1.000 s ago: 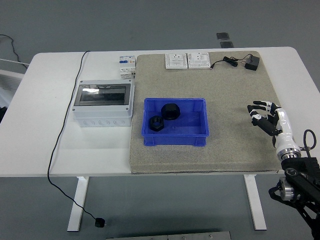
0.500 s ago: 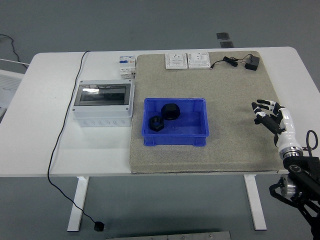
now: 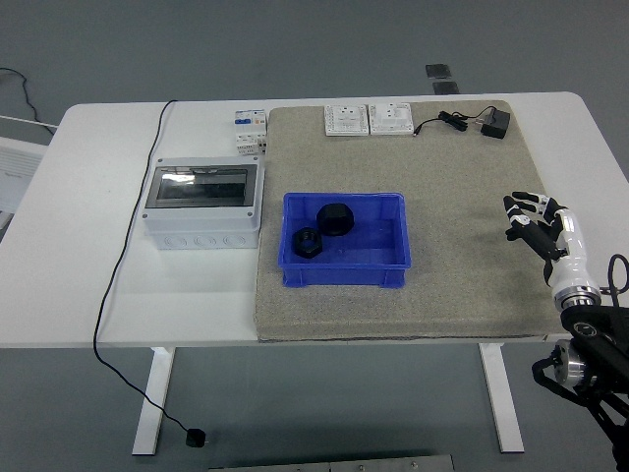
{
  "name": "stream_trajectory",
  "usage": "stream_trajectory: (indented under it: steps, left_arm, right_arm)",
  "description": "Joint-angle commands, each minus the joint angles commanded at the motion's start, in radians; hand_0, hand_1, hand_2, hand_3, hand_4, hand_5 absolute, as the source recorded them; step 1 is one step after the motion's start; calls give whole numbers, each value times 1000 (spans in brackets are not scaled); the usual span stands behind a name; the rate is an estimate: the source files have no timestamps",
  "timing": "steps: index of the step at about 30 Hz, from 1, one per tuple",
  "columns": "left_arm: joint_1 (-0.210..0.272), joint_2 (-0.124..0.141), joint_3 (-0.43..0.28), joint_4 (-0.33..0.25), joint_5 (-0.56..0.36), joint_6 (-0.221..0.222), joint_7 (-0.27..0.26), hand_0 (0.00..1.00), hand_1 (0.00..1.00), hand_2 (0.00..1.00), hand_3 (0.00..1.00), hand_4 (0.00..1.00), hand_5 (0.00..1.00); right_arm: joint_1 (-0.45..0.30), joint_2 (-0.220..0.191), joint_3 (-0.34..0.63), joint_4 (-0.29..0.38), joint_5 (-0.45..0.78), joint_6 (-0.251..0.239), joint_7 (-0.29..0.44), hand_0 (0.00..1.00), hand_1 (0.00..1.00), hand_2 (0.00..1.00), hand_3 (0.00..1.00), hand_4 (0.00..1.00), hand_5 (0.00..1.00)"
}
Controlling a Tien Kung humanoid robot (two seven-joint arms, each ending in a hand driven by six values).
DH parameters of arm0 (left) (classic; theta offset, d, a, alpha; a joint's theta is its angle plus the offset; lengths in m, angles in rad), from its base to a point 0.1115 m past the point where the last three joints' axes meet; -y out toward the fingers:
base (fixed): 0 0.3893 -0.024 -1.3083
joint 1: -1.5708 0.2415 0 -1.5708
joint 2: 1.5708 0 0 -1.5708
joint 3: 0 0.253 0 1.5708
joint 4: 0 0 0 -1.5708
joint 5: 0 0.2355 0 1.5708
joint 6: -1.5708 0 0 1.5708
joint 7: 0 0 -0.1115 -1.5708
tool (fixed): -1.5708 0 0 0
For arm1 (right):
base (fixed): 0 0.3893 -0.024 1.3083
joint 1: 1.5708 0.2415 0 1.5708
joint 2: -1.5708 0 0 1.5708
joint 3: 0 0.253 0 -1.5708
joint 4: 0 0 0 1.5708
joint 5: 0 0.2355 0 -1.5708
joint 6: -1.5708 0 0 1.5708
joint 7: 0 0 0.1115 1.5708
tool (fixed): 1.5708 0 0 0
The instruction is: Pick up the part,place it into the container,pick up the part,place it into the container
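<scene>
Two black parts lie inside the blue container (image 3: pixel 391 264) on the mat's left half: a larger one (image 3: pixel 336 219) toward the back and a ring-shaped one (image 3: pixel 308 242) at the front left. My right hand (image 3: pixel 531 218) hovers over the mat's right edge, well to the right of the container, fingers partly curled and holding nothing. My left arm does not show.
A grey electrical box with a clear lid (image 3: pixel 202 203) stands left of the container. White breakers (image 3: pixel 250 130), two white switch plates (image 3: pixel 369 119) and a black adapter with cable (image 3: pixel 494 123) lie along the mat's back edge. A black cord (image 3: pixel 123 258) trails off the table's front edge, at the left.
My right hand has drawn back to the right, away from the container, toward the mat's right edge. The parts and container have not moved.
</scene>
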Motion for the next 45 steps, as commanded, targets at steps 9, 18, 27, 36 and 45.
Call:
stream_trajectory:
  steps: [9,18,27,36,45]
  left_arm:
    - [-5,3,-3,0,10,1,-4,729,629,696,564,574,404]
    - [-2,5,0,0,4,5,-10,729,627,691,564,572,398]
    - [0,3,-3,0,-1,5,-11,728,628,688,563,573,398]
    - [0,0,-6,0,4,3,-11,728,624,681,562,564,382]
    - [-2,1,-4,0,-3,5,-20,728,625,679,560,564,381]
  right_arm:
    - [-1,-7,-1,0,1,1,0,370,336,611,605,693,367]
    - [-10,-11,13,5,-6,4,0,371,337,611,604,687,362]
    - [-18,-4,43,8,-13,5,2,371,338,612,604,686,362]
    - [-23,-3,69,13,-21,5,0,374,339,610,605,681,360]
    - [-21,-11,124,27,-30,3,-5,375,340,611,606,680,358]
